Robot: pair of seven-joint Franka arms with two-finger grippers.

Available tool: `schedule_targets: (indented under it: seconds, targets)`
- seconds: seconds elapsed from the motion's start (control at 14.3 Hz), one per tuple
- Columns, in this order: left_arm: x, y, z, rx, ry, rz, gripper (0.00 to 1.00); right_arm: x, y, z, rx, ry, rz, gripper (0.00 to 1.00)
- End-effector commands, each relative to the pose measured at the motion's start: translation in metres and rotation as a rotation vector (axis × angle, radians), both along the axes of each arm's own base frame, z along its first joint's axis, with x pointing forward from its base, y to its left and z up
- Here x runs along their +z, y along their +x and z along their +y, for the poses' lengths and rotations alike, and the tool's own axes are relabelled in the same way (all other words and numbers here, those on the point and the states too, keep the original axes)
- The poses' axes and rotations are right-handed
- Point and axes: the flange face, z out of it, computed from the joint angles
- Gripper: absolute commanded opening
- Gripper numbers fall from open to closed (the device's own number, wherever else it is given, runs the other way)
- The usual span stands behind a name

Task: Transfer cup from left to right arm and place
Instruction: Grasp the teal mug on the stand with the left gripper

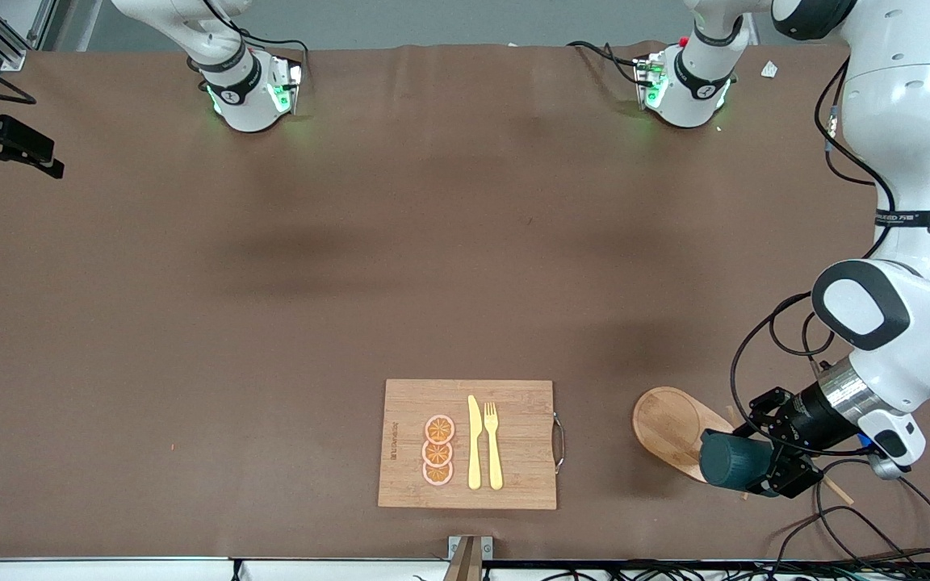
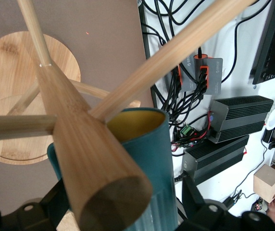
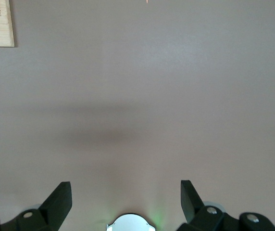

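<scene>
The left gripper [image 1: 764, 472] hangs low with its fingers spread wide, while the right gripper [image 3: 126, 199] waits, fingers parted.

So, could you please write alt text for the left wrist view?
The left gripper brackets a dark teal cup with a yellowish inside, seen close up beside a wooden peg rack whose round base rests on the brown table.

We note a dark teal cup [image 1: 730, 461] with ribbed sides and yellowish-tan inside, a light wood rack [image 1: 671, 420], a tan board [image 1: 513, 476], yellow cutlery [image 1: 484, 444], orange slices [image 1: 438, 450] and a brown table [image 1: 271, 323].
</scene>
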Motion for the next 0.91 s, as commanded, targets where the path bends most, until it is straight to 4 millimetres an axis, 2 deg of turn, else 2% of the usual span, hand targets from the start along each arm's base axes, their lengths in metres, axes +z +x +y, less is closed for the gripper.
schedule_targets:
  seconds: [0.0, 0.35, 0.7, 0.84]
  targets:
    - [0.001, 0.003, -0.001, 0.035, -0.018, -0.024, 0.96, 0.002, -0.009, -0.001, 0.01, 0.0, -0.003, 1.0]
    - [0.002, 0.003, -0.008, 0.031, -0.019, -0.031, 0.81, 0.002, -0.009, -0.001, 0.009, 0.0, -0.003, 1.0]
    - [0.014, 0.002, -0.009, 0.077, -0.045, -0.018, 0.8, 0.002, -0.009, -0.002, 0.007, 0.001, -0.003, 1.0]
    - [0.026, 0.0, -0.021, 0.067, -0.055, -0.021, 0.8, 0.002, -0.009, -0.003, 0.007, 0.002, -0.001, 1.0]
